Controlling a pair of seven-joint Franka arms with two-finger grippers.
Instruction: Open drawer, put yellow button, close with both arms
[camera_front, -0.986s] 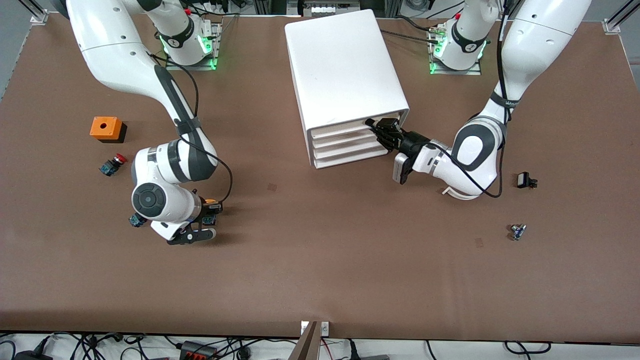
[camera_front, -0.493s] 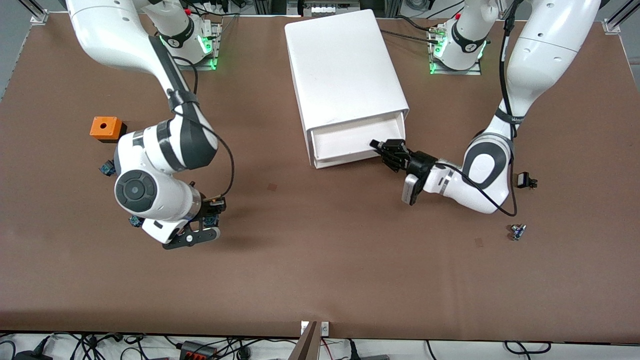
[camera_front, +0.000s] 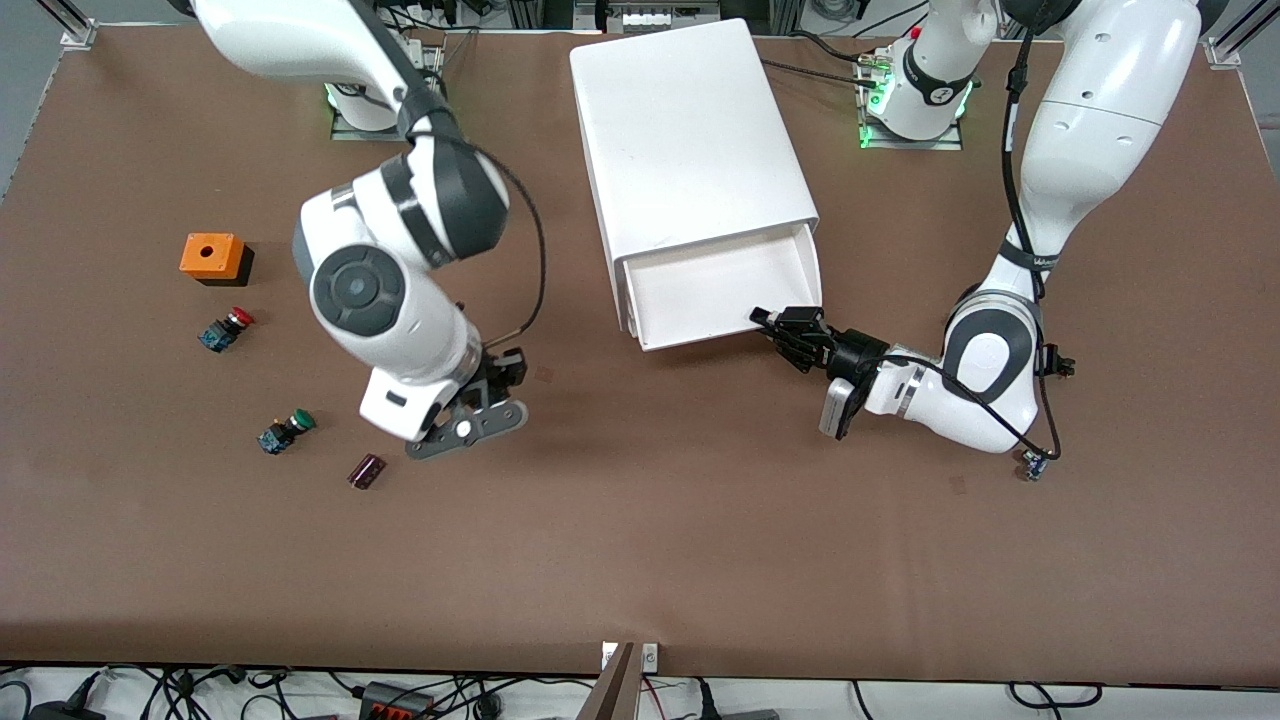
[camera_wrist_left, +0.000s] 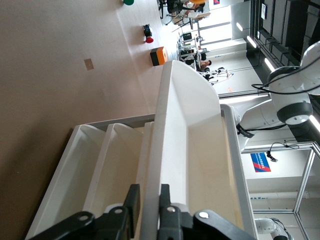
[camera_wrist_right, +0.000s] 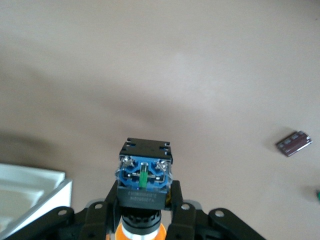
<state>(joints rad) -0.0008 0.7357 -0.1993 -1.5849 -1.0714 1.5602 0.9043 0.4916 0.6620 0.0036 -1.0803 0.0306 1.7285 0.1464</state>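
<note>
One step is looking done, the drawer (camera_front: 715, 290) standing open with the left end effector (camera_front: 775, 325) pinching its front lip, while the right end effector (camera_front: 497, 372) is carrying the clamped yellow button (camera_wrist_right: 143, 177) over the tabletop (camera_front: 640, 520), drop-in and closing remaining.

Premises: a robotics laboratory. Two white arms (camera_front: 400, 290) are bolted to plates (camera_front: 905, 135) with green indicator lights on a brown-covered table (camera_front: 640, 560). Loose cables (camera_front: 420, 695) run along its edge. Aluminium framing (camera_wrist_left: 305, 200) and what appear to be further arms (camera_wrist_left: 295, 95) stand around.
</note>
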